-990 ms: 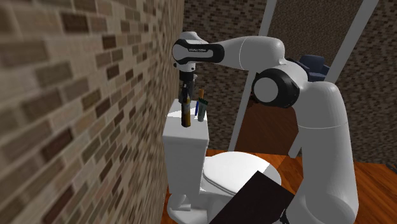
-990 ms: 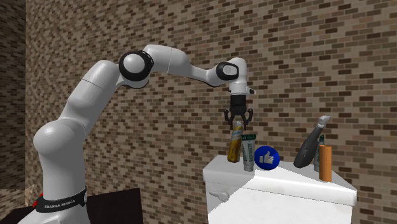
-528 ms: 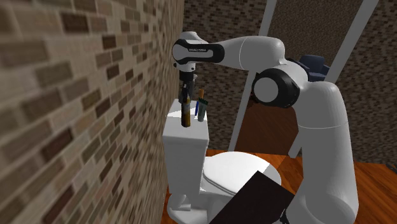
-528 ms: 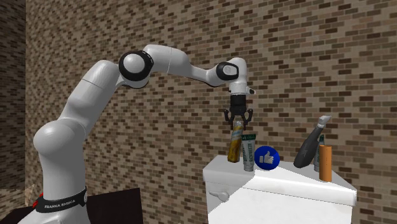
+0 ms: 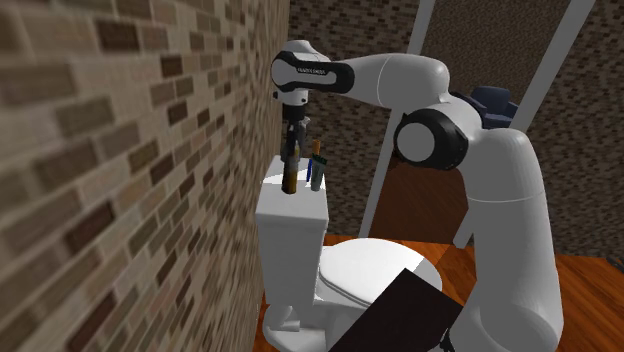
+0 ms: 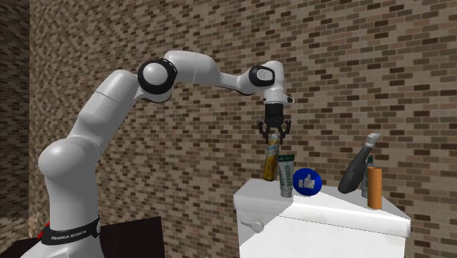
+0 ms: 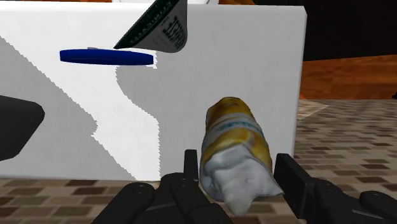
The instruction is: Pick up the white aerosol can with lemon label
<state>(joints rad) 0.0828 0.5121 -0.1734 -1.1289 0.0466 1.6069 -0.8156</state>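
Brick wall (image 6: 366, 73), white toilet tank (image 6: 337, 207), pincer (image 6: 273, 135) clasping yellow-labelled aerosol can (image 6: 271, 165)

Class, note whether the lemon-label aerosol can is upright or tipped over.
Upright: the aerosol can hangs vertical in the second exterior view, its top clasped between the fingers of the gripper.

The aerosol can (image 6: 272, 163) was yellow and white, with a blue band across its label. The gripper (image 6: 275, 130) was black, the arm (image 6: 110, 99) white with dark joints. At the can's four o'clock in the second exterior view were a white tube (image 6: 285, 178) with green print and a blue disc (image 6: 307, 181) bearing a white thumbs-up. The toilet tank (image 6: 322, 220) was white, the cylinder (image 6: 375, 188) orange, the wall (image 6: 366, 66) mottled brown-and-tan brick.
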